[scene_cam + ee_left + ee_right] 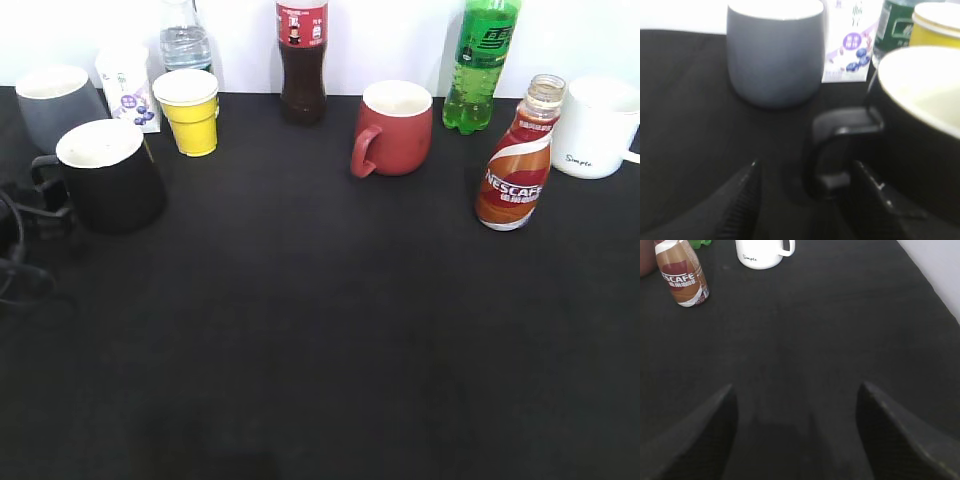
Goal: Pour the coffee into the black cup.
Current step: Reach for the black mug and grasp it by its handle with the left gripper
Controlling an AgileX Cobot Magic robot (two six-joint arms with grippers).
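The coffee bottle (515,170) with the orange-red and white NESCAFE label stands upright at the right of the black table, with no cap on it. It also shows at the top left of the right wrist view (682,277). The black cup (115,185) with a white interior stands at the left, its handle pointing left. In the left wrist view my left gripper (806,167) is open, its fingers on either side of the black cup's (920,160) handle. My right gripper (796,387) is open and empty over bare table, well short of the bottle.
A grey mug (55,105), a blueberry carton (128,85), a water bottle (185,40) and a yellow cup (190,112) stand behind the black cup. A cola bottle (302,60), red mug (395,128), green bottle (482,65) and white mug (595,128) line the back.
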